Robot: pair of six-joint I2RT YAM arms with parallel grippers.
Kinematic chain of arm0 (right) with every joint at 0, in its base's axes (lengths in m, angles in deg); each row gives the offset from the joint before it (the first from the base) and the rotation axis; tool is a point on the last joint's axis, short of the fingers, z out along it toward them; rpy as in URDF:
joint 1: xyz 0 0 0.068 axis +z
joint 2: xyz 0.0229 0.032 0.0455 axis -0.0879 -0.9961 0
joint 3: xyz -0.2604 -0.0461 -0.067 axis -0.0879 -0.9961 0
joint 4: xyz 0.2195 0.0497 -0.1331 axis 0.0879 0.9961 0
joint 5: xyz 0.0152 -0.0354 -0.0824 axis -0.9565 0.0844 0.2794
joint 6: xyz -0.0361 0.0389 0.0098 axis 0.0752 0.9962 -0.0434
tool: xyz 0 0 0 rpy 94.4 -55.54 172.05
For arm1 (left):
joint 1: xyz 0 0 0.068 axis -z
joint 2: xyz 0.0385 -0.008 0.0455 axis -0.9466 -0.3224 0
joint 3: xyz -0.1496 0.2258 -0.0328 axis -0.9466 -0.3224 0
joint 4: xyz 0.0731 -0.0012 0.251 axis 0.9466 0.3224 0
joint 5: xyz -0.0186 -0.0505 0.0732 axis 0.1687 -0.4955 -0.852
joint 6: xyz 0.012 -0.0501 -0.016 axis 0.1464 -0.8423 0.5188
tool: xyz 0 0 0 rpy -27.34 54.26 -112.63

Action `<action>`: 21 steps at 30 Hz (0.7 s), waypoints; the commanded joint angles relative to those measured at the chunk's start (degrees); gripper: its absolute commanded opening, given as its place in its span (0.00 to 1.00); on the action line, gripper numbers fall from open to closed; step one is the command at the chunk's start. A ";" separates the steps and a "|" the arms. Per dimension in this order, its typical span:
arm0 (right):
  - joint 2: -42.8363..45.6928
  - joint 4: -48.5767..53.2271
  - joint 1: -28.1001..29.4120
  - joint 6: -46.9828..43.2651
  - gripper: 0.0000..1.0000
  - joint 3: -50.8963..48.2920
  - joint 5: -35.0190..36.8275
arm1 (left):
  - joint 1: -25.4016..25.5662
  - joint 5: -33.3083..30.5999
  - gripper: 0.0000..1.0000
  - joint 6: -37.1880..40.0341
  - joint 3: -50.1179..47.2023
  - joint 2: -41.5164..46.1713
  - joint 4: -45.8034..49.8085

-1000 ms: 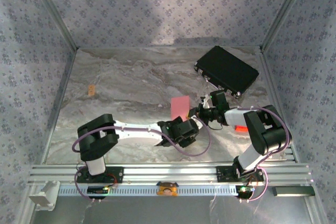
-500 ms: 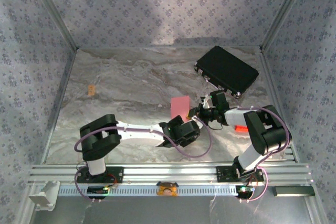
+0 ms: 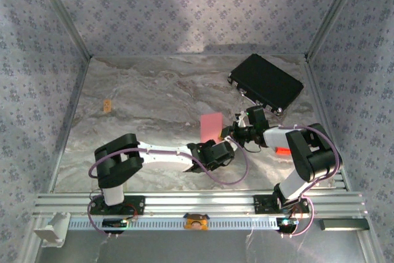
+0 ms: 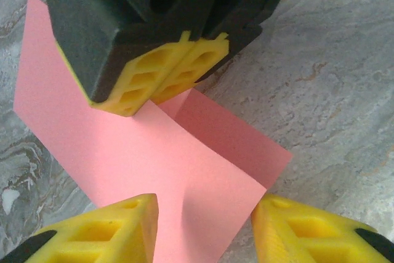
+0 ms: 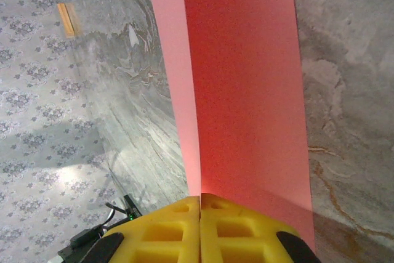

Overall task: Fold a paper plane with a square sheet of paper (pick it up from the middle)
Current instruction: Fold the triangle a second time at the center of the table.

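Note:
The square sheet of paper [image 3: 210,126] is salmon pink and bent along a centre crease, one half lying on the table and the other lifted. My right gripper [image 5: 200,204] is shut on the paper's edge at the crease; in the left wrist view its yellow fingers [image 4: 161,77] pinch the sheet [image 4: 141,152] from above. My left gripper [image 4: 206,232] is open, its two pads either side of the sheet's near corner, which lies between them untouched. From above, the left gripper [image 3: 217,143] sits just below the paper and the right gripper [image 3: 227,131] at its right edge.
A black rectangular case [image 3: 266,82] lies at the back right. A tiny orange tag [image 3: 108,105] rests on the marble table at the left, and it is also in the right wrist view as the orange tag [image 5: 66,18]. A small red-orange item [image 3: 282,150] lies by the right arm.
The left arm has shifted very slightly towards the paper. The sheet and the right gripper hold the same place.

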 commanded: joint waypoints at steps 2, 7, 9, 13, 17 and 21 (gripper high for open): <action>0.13 1.14 -0.50 -0.43 0.09 1.21 0.32 | -0.36 0.65 0.34 -0.18 0.68 0.91 0.55; 0.60 1.22 -0.67 -0.37 0.11 1.06 0.73 | -0.75 2.12 0.19 -0.72 -0.19 1.61 -0.33; 0.85 1.38 -0.78 -0.48 0.12 0.92 0.65 | -1.14 2.89 0.14 -0.97 -0.32 1.87 -0.35; 2.24 3.29 -1.44 -1.31 0.14 0.81 1.58 | -2.32 6.34 0.01 -2.30 -0.83 3.12 -1.13; 6.22 9.01 -3.14 -3.54 0.23 0.50 4.96 | -5.65 16.72 0.00 -5.48 -1.76 5.11 -2.29; 12.71 17.76 -5.36 -7.58 0.31 0.88 10.40 | -11.72 35.53 0.00 -9.59 -1.22 5.62 -1.97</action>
